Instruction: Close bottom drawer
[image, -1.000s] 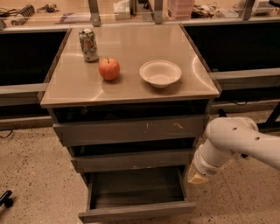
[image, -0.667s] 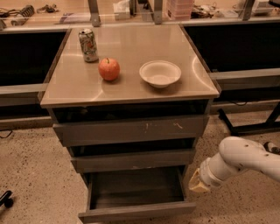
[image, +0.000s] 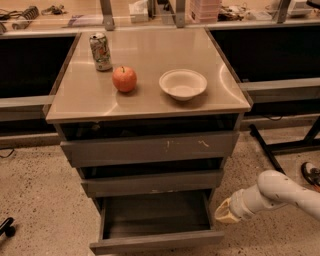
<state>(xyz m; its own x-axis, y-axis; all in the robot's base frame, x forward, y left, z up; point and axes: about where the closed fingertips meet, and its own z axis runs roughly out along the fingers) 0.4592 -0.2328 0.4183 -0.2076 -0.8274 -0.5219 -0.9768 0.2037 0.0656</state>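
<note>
The bottom drawer (image: 155, 242) is pulled far out at the base of the cabinet. Its plain grey front sits at the lower edge of the view and its dark shallow box interior is empty. The mid drawer front (image: 152, 183) and the top drawer front (image: 150, 148) with white scratch marks stand slightly out above it. My gripper (image: 224, 214) is at the end of the white arm, low on the right, just beside the open drawer's right side near its front corner.
On the cabinet top (image: 145, 102) stand a soda can (image: 100, 51), a red apple (image: 124, 79) and a white bowl (image: 182, 84). Dark shelving and metal rails flank the cabinet. A black frame leg (image: 267, 150) lies on the speckled floor at right.
The arm has dropped lower. The gripper now sits lower beside the bottom drawer's right side. The drawers have not moved.
</note>
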